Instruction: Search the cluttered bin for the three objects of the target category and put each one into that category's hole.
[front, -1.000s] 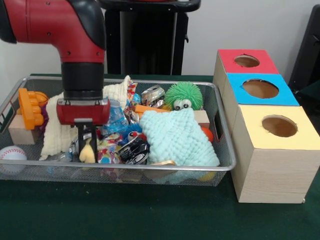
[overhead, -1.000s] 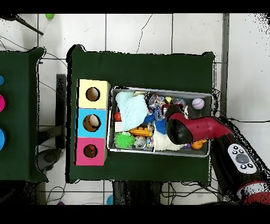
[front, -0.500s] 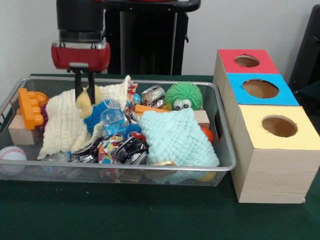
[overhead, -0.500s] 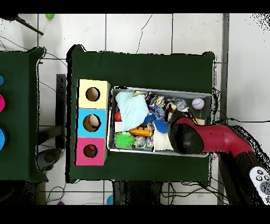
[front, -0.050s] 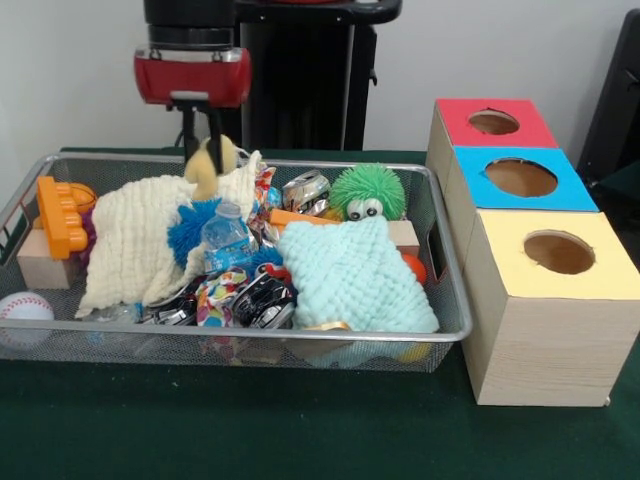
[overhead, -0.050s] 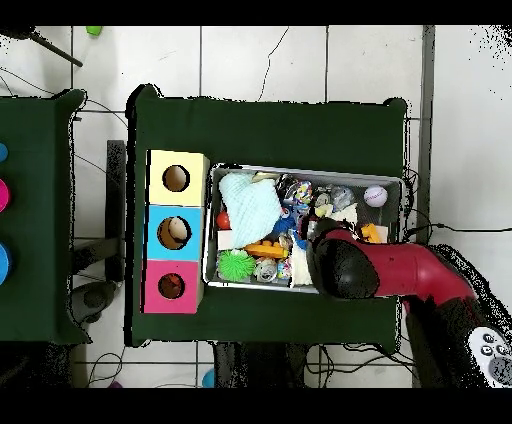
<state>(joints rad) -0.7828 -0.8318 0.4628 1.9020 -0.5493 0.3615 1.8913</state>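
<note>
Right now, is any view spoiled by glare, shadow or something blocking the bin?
Front view: even light, no glare, bin fully visible, pincer holds a yellow toy above it. Overhead view: the arm covers the bin's lower right part; pincer hidden.

**Colours in the Bin and Boxes**

The desk (front, -0.050s: 300, 430) is dark green. The wire bin (front, -0.050s: 440, 250) is silver. Inside lie a cream cloth (front, -0.050s: 135, 240), a light mint cloth (front, -0.050s: 350, 275), a fuzzy green ball (front, -0.050s: 367, 190), a fuzzy blue toy (front, -0.050s: 188, 228), an orange block (front, -0.050s: 58, 215) and a white baseball (front, -0.050s: 24, 308) with red stitches. The box tops are red (front, -0.050s: 495, 122), blue (front, -0.050s: 520, 178) and yellow (front, -0.050s: 555, 253). The claw (front, -0.050s: 203, 140) is black under a red wrist, around a pale yellow toy (front, -0.050s: 208, 165).
</note>
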